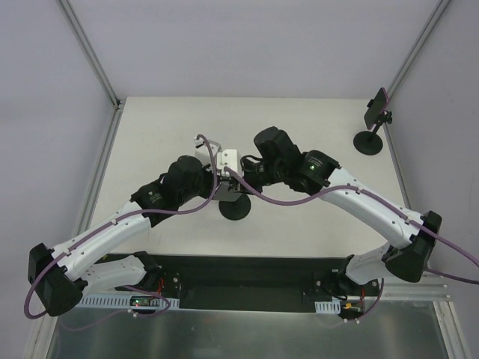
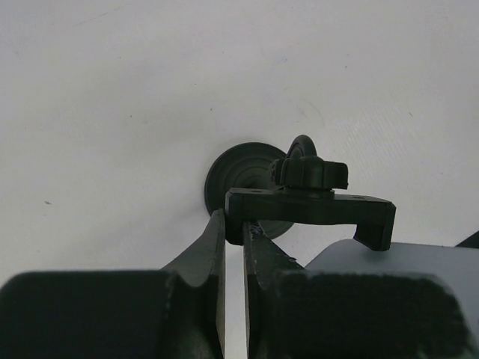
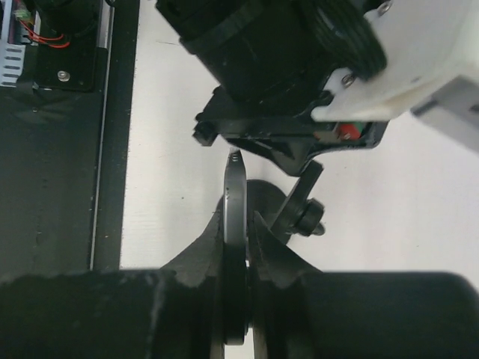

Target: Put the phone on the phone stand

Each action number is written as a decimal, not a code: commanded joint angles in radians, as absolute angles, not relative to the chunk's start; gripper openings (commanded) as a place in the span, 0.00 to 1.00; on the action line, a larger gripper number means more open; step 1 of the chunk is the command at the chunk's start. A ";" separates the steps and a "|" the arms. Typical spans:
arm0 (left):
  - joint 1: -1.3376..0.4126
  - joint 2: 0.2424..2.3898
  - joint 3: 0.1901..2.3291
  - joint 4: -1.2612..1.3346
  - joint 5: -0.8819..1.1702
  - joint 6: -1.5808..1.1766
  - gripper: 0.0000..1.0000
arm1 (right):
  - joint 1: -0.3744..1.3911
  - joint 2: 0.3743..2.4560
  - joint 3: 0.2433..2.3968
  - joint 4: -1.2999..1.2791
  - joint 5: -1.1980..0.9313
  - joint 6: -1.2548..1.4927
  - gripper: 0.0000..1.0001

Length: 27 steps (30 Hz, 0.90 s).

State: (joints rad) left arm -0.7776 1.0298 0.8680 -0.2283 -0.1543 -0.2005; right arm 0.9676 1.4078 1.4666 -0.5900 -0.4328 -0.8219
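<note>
The black phone stand [image 1: 234, 209] sits mid-table on its round base [image 2: 238, 173], with a knob [image 2: 308, 172] and a clamp bracket [image 2: 314, 209] on top. My left gripper [image 2: 233, 226] is shut on the left end of that bracket. My right gripper [image 3: 238, 224] is shut on the phone [image 3: 234, 196], a thin dark slab seen edge-on and held upright just above the stand's base [image 3: 268, 200]. A grey flat face, probably the phone [image 2: 404, 262], shows below the bracket's right hook. In the top view both grippers [image 1: 230, 179] meet over the stand and hide only part of the phone.
A second black stand [image 1: 368, 142] at the far right of the table holds a dark phone-like slab [image 1: 376, 109]. The arms' black base plate [image 1: 239, 280] runs along the near edge. The enclosure's metal posts [image 1: 90, 52] rise at the back corners.
</note>
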 commanded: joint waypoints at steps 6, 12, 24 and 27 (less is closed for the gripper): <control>-0.778 1.003 0.951 -0.259 -0.012 -0.166 0.00 | 0.992 1.581 1.735 -0.735 -0.469 -1.069 0.01; -0.776 0.996 0.963 -0.262 0.077 -0.104 0.00 | 1.028 1.646 1.809 -0.848 -0.442 -1.155 0.01; -0.770 1.028 1.012 -0.324 0.135 -0.026 0.00 | 1.063 1.703 1.816 -0.873 -0.307 -1.198 0.00; -0.770 1.025 1.009 -0.328 0.129 -0.023 0.00 | 1.060 1.709 1.810 -0.879 -0.270 -1.206 0.00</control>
